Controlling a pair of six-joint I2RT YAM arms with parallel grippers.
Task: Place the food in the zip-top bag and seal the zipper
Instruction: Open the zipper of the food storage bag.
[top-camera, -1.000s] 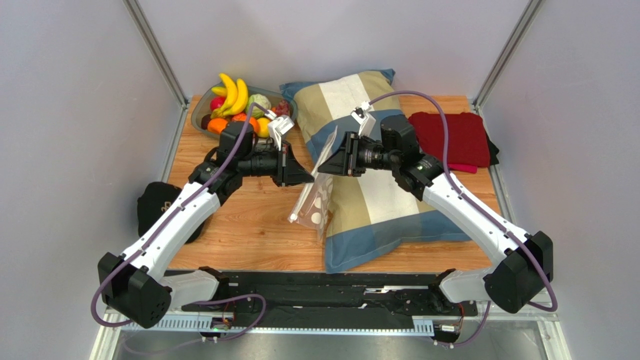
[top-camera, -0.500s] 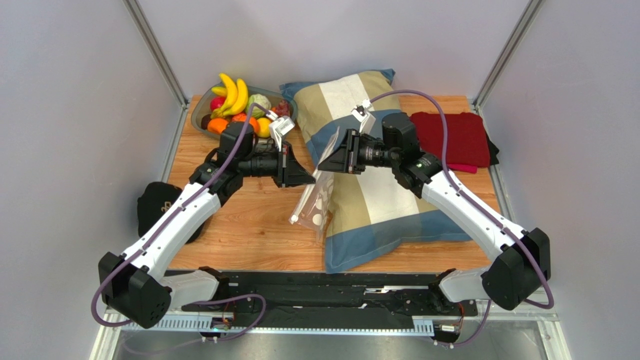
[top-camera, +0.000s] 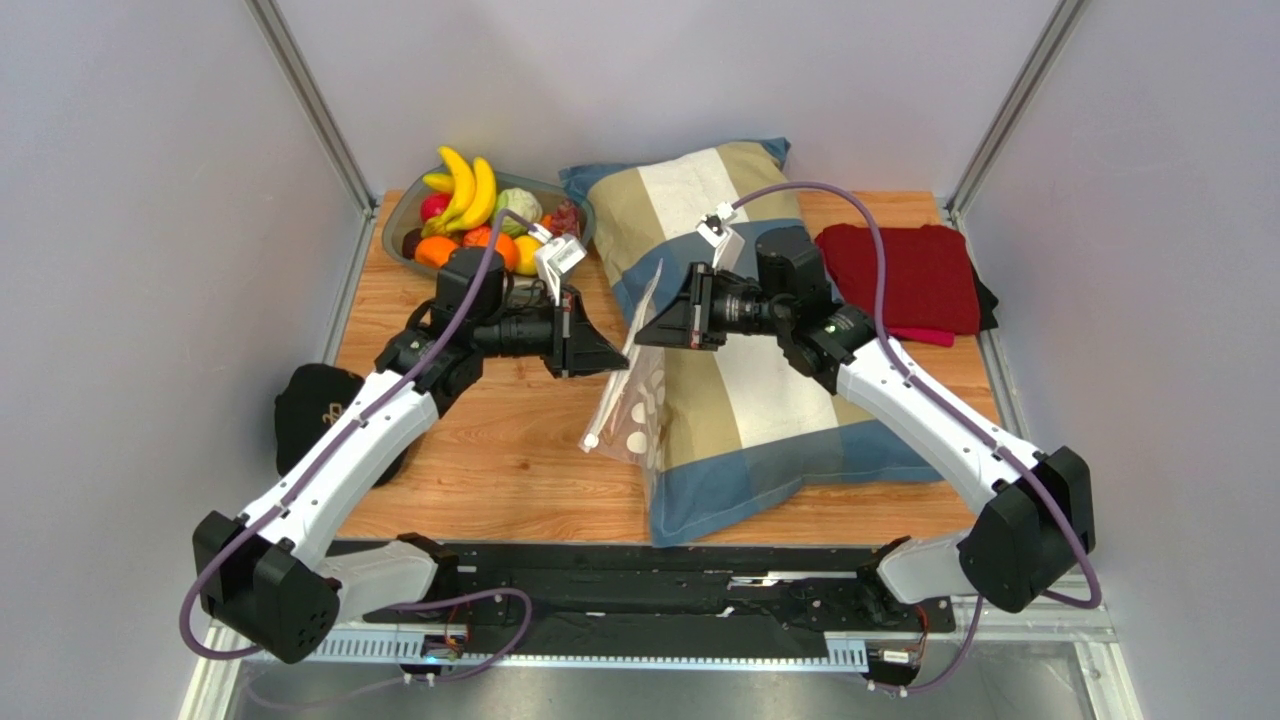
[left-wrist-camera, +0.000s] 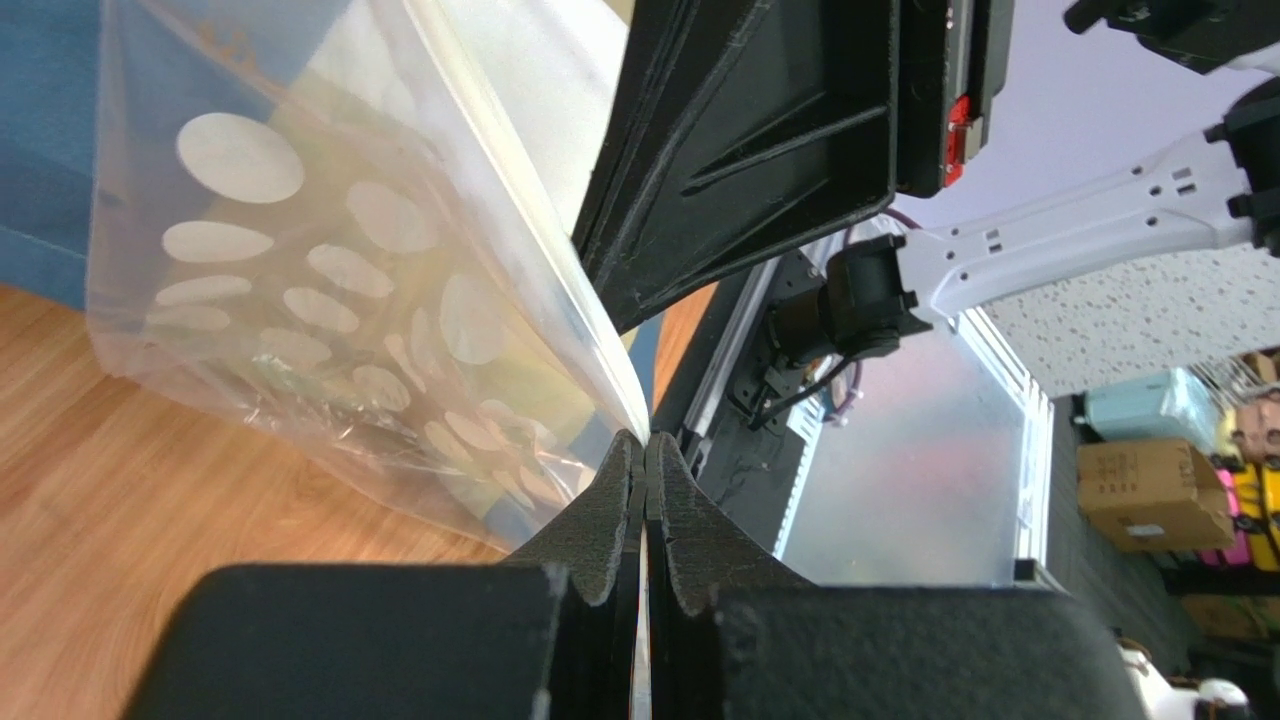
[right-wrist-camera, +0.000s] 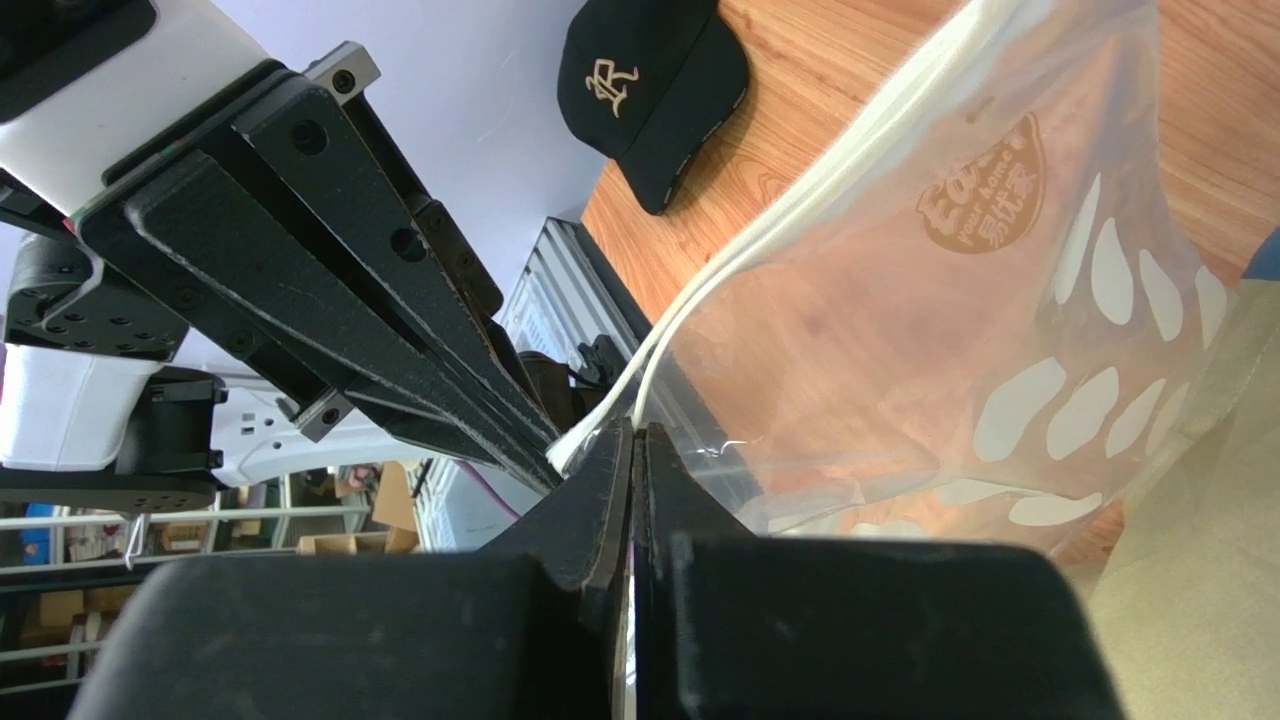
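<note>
The clear dotted zip-top bag (top-camera: 637, 402) hangs above the table between both grippers, its lower part over the wood and the pillow's left edge. My left gripper (top-camera: 622, 357) is shut on the bag's mouth edge (left-wrist-camera: 451, 323). My right gripper (top-camera: 642, 336) is shut on the same mouth edge from the other side, where the white zipper strip (right-wrist-camera: 751, 248) runs up and away. The bag (right-wrist-camera: 1037, 285) looks empty. The food (top-camera: 478, 210), bananas, oranges, cabbage and red pieces, lies in a grey bowl (top-camera: 400, 233) at the back left.
A blue and beige striped pillow (top-camera: 736, 360) covers the table's middle and right. A dark red cloth (top-camera: 905, 278) lies at the back right. A black cap (top-camera: 308, 413) sits at the table's left edge; it also shows in the right wrist view (right-wrist-camera: 649, 83).
The right gripper has barely moved. The left gripper has barely moved. The bag stays held by both.
</note>
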